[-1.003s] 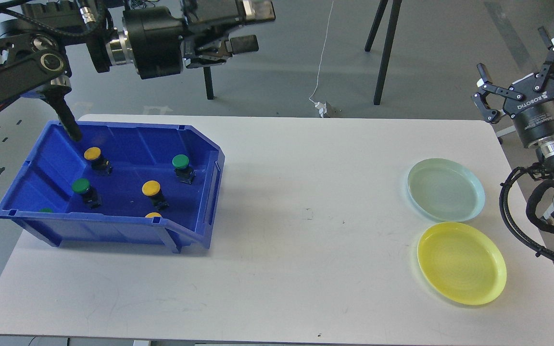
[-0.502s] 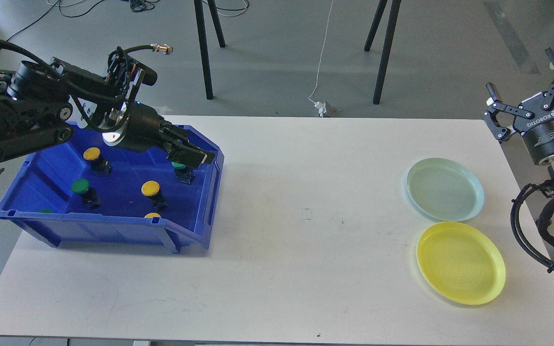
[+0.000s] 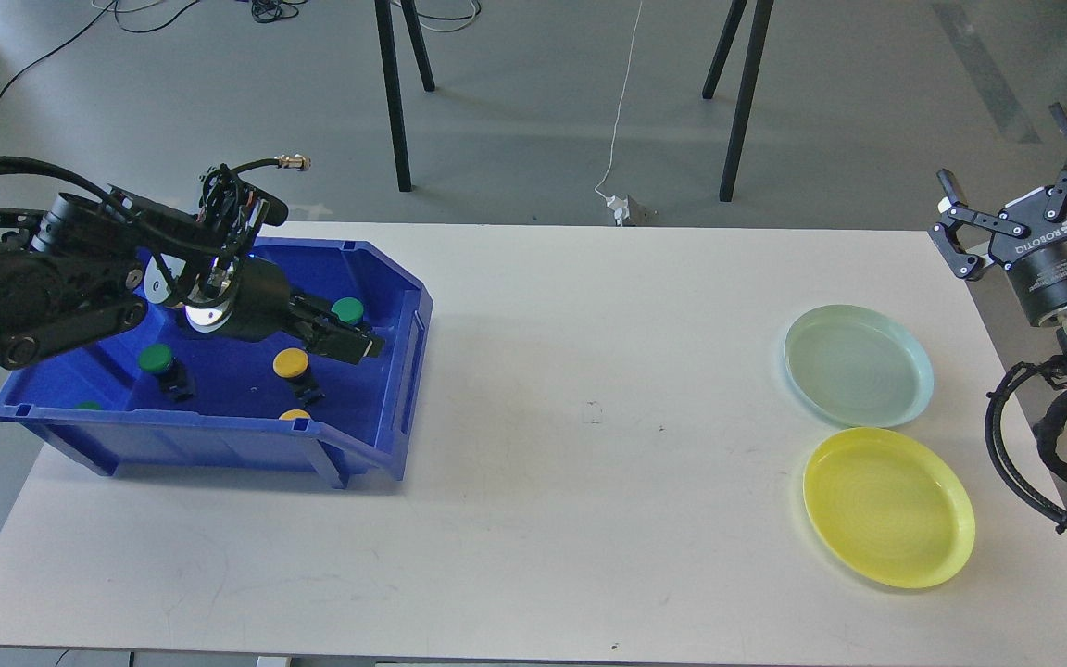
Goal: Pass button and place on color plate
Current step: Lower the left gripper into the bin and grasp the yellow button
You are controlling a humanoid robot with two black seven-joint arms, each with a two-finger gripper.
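Lowered since half-second ago: left arm now deep in blue bin (image 3: pixel 80 412), left gripper (image 3: pixel 353 341) beside yellow button (image 3: pixel 290 364); opening not discernible, nothing visibly held. Yellow plate (image 3: pixel 889 508) bare, far right on table (image 3: pixel 533 482). Right gripper (image 3: pixel 1020 199) raised off table edge, fingers spread, empty. Step judged: reaching for pick. Next: straddle cap, close.

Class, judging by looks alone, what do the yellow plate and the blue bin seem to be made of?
Yellow plate: likely translucent plastic, glossy; the table tints through and faint rings show. Blue bin: probably opaque moulded plastic, with a slight sheen and ribbed walls.
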